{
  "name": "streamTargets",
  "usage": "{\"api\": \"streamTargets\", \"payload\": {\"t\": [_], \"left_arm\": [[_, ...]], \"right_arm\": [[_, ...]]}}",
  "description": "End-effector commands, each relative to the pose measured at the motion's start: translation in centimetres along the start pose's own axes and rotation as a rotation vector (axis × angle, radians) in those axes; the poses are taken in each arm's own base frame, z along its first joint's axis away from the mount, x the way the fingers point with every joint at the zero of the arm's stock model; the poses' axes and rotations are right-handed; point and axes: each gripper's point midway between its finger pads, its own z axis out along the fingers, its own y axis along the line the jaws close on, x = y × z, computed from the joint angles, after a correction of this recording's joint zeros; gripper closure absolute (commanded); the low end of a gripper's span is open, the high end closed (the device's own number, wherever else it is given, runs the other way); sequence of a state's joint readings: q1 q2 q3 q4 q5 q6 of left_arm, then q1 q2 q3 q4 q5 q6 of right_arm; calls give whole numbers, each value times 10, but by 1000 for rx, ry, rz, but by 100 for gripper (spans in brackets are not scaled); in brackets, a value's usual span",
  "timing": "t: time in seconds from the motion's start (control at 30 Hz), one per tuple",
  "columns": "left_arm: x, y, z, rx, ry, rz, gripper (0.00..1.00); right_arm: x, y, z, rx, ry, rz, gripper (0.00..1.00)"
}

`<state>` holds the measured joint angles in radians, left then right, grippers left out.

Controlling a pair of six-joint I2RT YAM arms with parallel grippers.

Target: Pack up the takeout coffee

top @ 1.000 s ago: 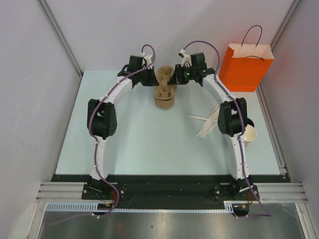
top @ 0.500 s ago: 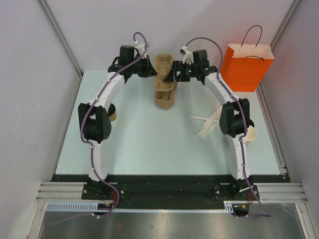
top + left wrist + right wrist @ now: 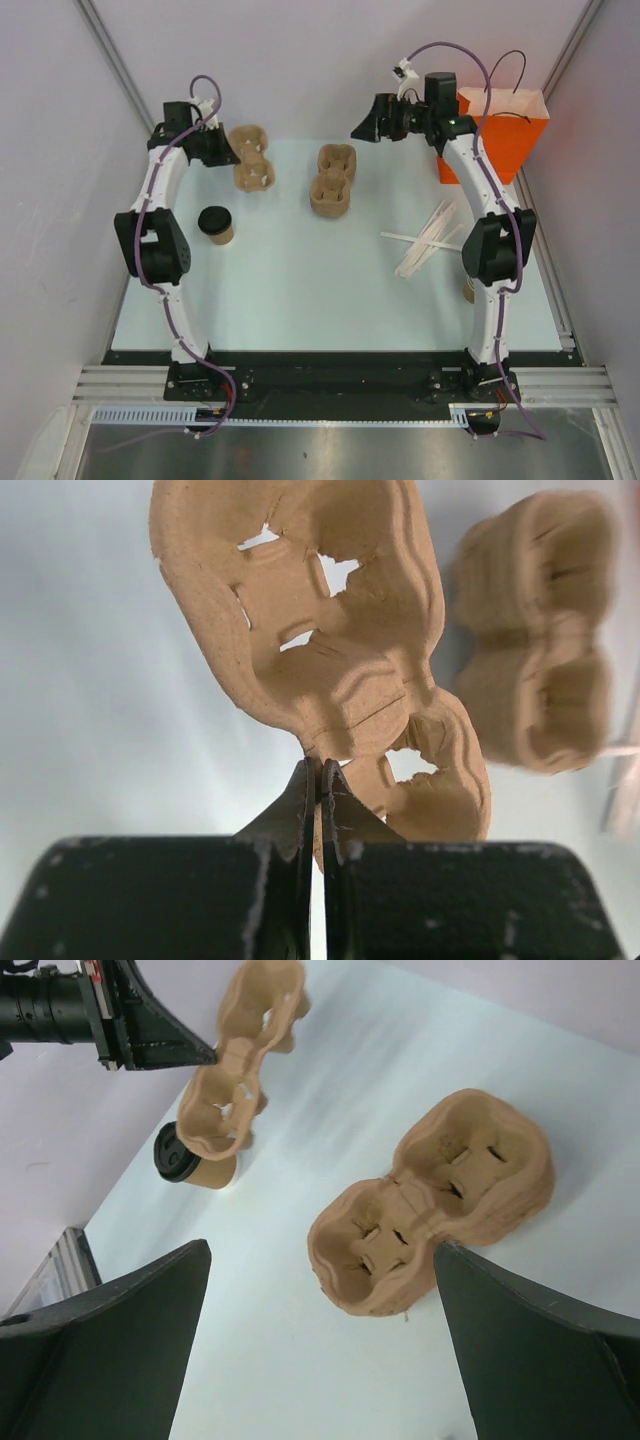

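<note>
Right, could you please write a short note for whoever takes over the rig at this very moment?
Left end effector: shut on the rim of one pulp carrier, far left of the table.
Right end effector: open, empty, raised beside the orange bag.
Coffee cup: lidded, upright on the table, nearer than the held carrier, in no pocket.
Carrier stack: far middle of the table.
Done: one carrier is off the stack.
Left to do: set it down and seat the cup in a pocket.

takeout coffee (image 3: 216, 226), black-lidded tan paper cup, upright, far left side
</note>
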<state>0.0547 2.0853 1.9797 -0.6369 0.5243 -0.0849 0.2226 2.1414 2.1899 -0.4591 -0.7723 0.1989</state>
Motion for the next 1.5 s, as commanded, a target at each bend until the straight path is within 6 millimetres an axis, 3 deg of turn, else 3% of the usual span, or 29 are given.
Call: {"api": "streamTargets", "payload": {"t": [0.0, 0.2, 0.37, 0.43, 0.5, 0.6, 0.73, 0.87, 1.07, 1.47], "left_arm": [[22, 30, -17, -47, 84, 69, 100], [54, 64, -5, -88, 147, 50, 100], [73, 79, 9, -108, 191, 49, 100], [84, 83, 15, -105, 218, 38, 100], [88, 81, 20, -81, 226, 28, 100], [88, 76, 25, -55, 226, 15, 100], [86, 57, 28, -24, 221, 43, 100], [78, 46, 27, -23, 192, 51, 100], [54, 43, 20, -44, 118, 54, 100], [55, 36, 3, -22, 130, 45, 100]], "right_arm": [[-38, 15, -47, 51, -72, -100, 0], [-66, -3, -98, 219, -136, -214, 0], [-87, -41, -153, 415, -181, -267, 0], [-95, -42, -164, 453, -194, -295, 0], [-102, -63, -193, 535, -210, -297, 0], [-103, -73, -207, 592, -195, -326, 0], [-107, -84, -221, 667, -193, -355, 0], [-105, -88, -223, 665, -197, -327, 0], [-98, -87, -215, 630, -187, -295, 0], [-97, -90, -212, 627, -188, -281, 0]]}}
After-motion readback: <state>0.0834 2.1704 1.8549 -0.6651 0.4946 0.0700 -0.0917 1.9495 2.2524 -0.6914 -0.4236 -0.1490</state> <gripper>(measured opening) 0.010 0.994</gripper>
